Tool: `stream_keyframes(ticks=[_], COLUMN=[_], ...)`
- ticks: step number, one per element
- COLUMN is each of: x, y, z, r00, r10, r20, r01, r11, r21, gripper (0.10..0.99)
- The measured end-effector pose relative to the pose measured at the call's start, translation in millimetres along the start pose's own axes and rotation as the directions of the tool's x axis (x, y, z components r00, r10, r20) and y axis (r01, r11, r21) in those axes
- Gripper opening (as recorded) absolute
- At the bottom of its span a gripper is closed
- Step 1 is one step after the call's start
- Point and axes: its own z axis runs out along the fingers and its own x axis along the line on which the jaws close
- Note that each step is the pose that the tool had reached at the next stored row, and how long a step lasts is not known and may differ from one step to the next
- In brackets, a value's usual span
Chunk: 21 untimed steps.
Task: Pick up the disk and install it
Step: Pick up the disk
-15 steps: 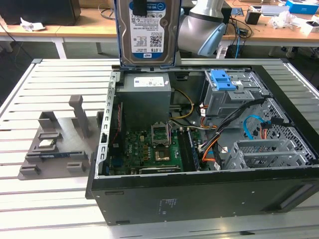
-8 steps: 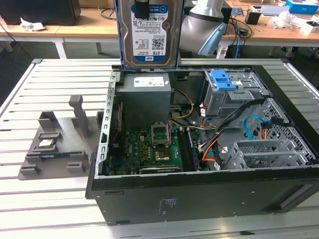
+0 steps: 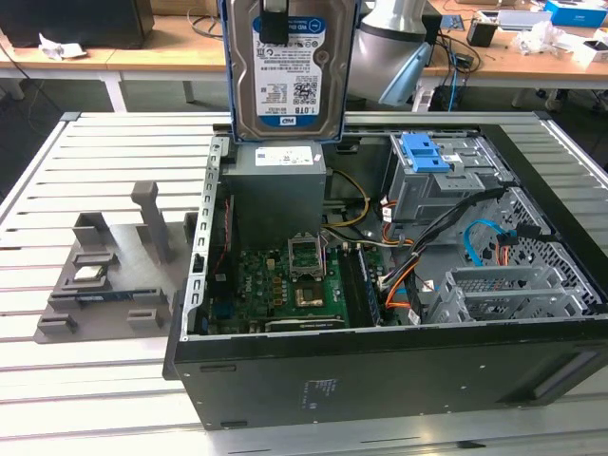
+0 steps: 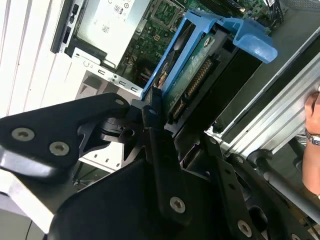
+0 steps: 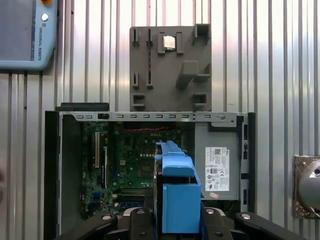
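Exterior view is showing the black gripper (image 3: 274,23) clasping the silver, blue-framed disk (image 3: 285,81) upright above the open black computer case (image 3: 380,375).

Free room between disk (image 3: 285,81) and case (image 3: 380,380); cables (image 3: 456,211) inside

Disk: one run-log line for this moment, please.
held: disk, upright in blue frame | fingers: shut on disk | position: above open computer case | installed: not yet
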Motion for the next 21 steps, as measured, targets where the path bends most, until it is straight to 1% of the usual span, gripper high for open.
stream_keyframes(ticks=[8, 11, 21], x=[8.7, 13.7, 25.6], y=[-1.8, -2.8, -5.2], z=[1.1, 1.8, 3.3], r00=[1.0000, 1.0000, 1.0000], r10=[0.000, 0.000, 0.000], r20=[-0.0023, -0.0039, -0.0072], r01=[0.000, 0.000, 0.000], r11=[1.0000, 1.0000, 1.0000], r21=[0.000, 0.000, 0.000], gripper=[0.365, 0.365, 0.365])
